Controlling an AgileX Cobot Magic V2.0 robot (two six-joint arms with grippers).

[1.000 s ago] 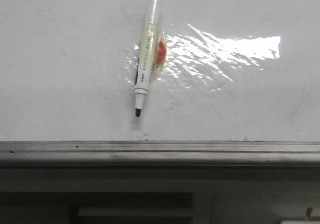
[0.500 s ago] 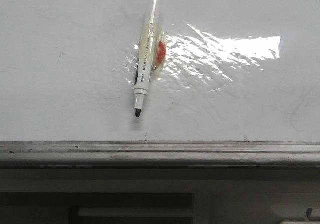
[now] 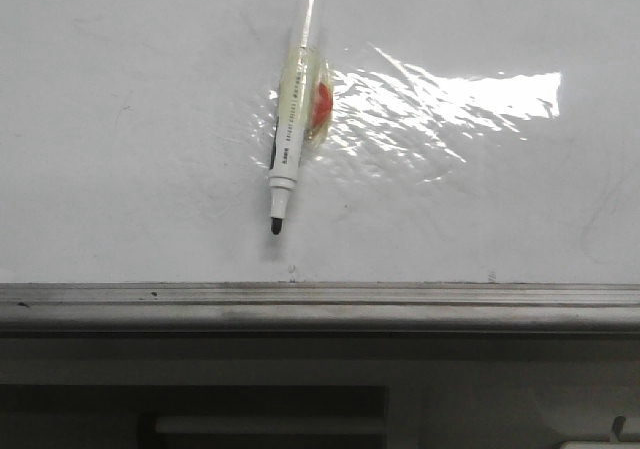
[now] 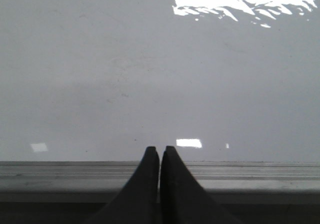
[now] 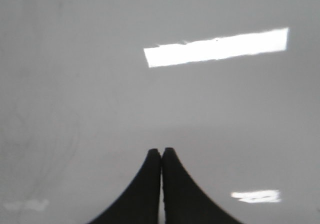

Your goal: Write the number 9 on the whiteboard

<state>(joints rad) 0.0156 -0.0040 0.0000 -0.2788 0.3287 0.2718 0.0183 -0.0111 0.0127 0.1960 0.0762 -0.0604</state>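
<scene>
Nearby, an uncapped marker point(image 3: 293, 109) (taped) lies on the whiteboard point(image 3: 130, 119).

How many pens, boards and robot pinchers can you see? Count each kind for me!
Marker pen: 1
Whiteboard: 1
Grippers: 2, the left gripper and the right gripper, both shut
Total: 4

A marker pen point(image 3: 293, 109) lies with its black tip point(image 3: 276, 226) uncovered and pointing toward the board's bottom edge. A little clear holder with an orange bit point(image 3: 321, 105) sits right beside its body, touching it.
</scene>
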